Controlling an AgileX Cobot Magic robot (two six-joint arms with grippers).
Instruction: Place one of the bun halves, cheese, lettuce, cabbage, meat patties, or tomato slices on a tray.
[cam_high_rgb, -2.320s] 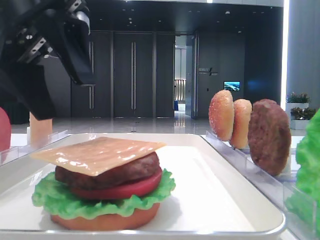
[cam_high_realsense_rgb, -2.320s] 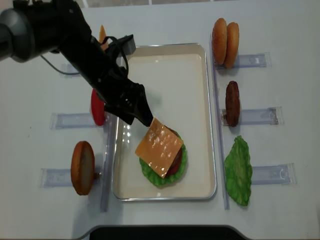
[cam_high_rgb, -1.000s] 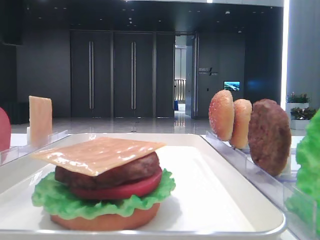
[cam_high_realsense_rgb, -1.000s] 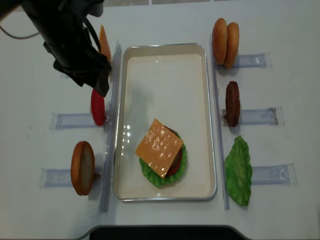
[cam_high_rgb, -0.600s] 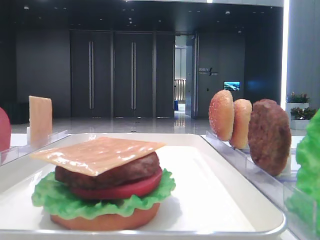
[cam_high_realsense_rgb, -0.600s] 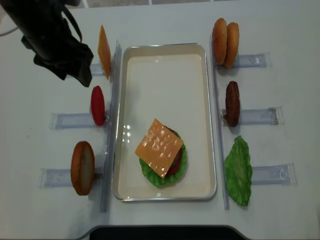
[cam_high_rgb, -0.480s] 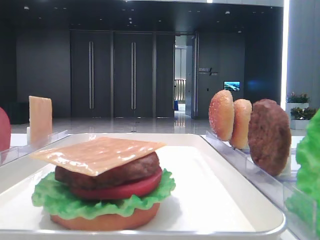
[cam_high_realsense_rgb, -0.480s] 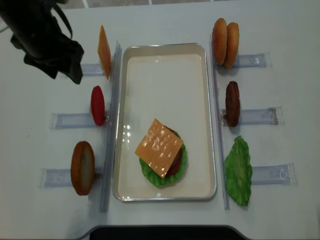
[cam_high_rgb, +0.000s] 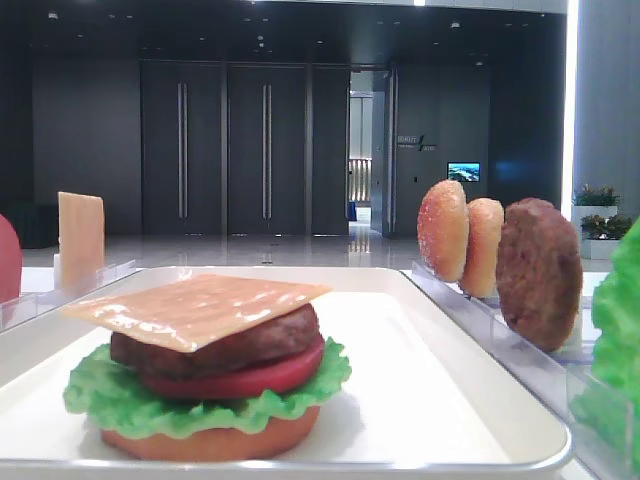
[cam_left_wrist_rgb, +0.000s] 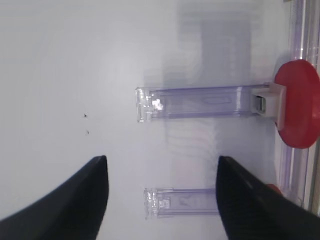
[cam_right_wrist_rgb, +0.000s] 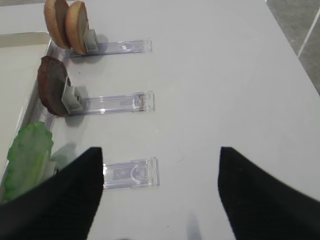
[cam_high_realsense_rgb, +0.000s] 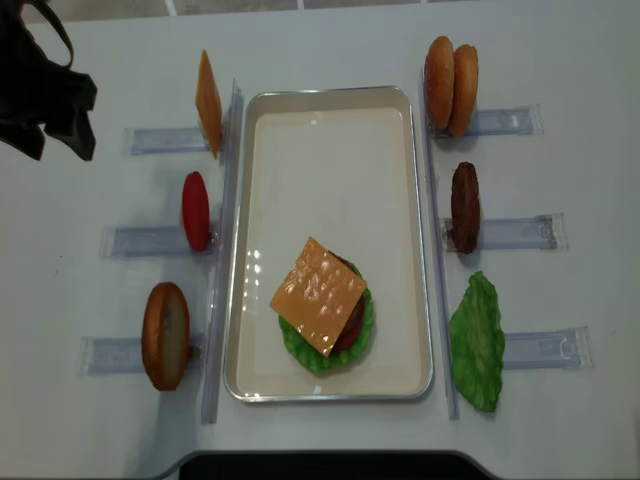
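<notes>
While cheese (cam_high_realsense_rgb: 318, 296) tops stack, left jaws (cam_high_realsense_rgb: 62, 135) gape well apart

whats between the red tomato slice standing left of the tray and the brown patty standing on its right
In the overhead view, only the white rectangular tray lies between the red tomato slice and the dark-brown meat patty; that stretch of its floor is bare.

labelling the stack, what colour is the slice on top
Pale orange, glossy cheese; clearest in the overhead exterior view.

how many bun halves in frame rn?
4. Two stand side by side in the top-right holder, one stands in the bottom-left holder, and one lies under the lettuce at the bottom of the stack on the tray. None hidden, as far as visible.
</notes>
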